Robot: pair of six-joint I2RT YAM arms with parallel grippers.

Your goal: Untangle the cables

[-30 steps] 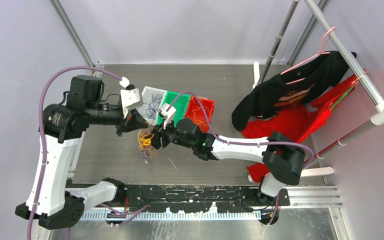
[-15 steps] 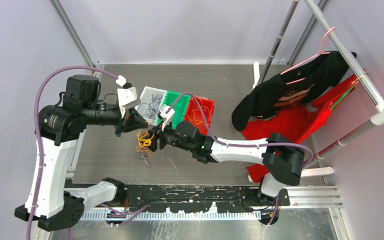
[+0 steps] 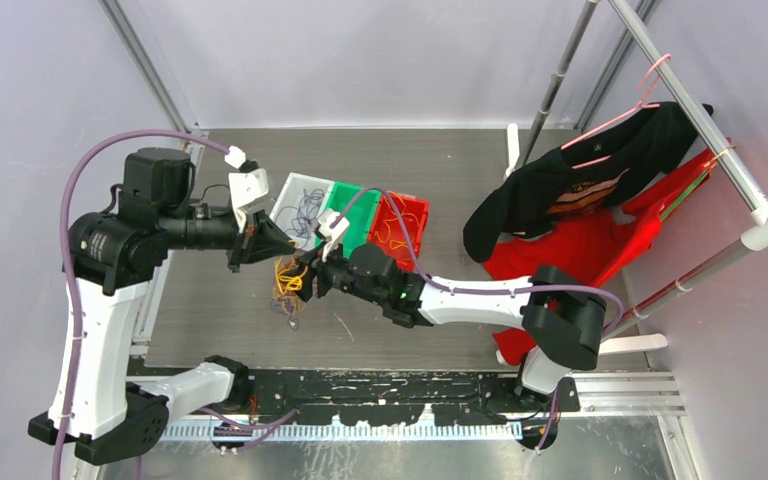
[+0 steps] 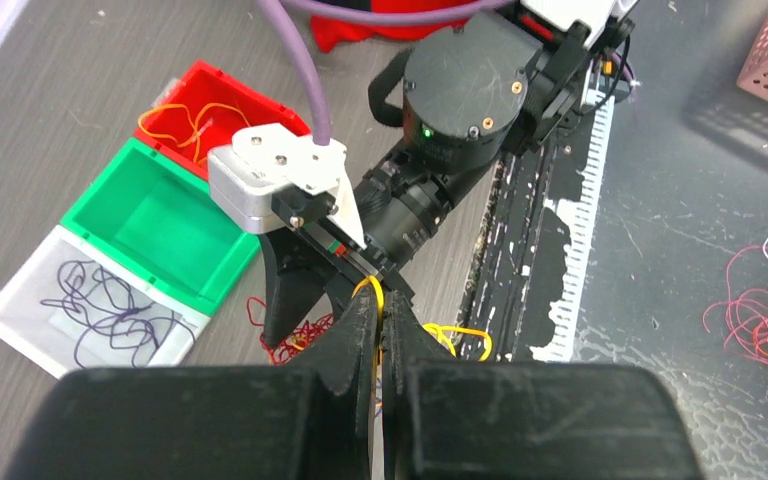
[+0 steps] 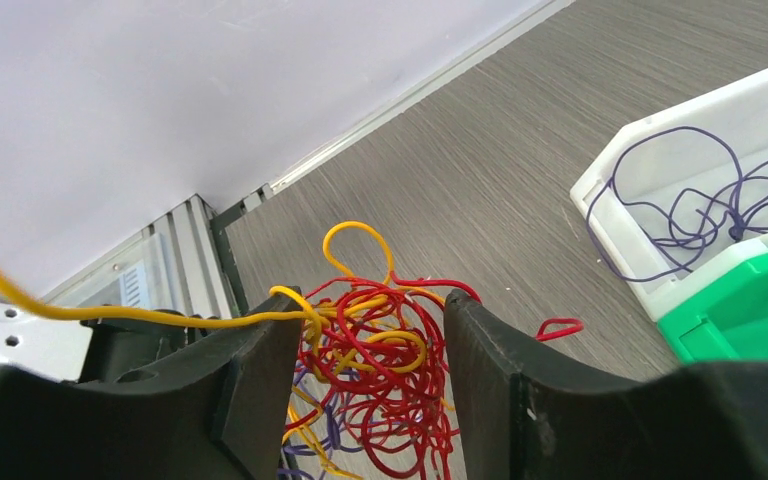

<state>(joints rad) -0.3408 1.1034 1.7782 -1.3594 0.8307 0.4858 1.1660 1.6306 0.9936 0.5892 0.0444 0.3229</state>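
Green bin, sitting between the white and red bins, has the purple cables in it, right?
No. The green bin, between the white bin and red bin, is empty; the purple cables lie in the white bin, as the left wrist view shows.

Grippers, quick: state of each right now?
Left gripper: closed on a yellow cable.
Right gripper: open, straddling the cable tangle.

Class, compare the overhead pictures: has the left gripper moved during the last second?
Yes. The left gripper has shifted slightly, still shut on a yellow cable.
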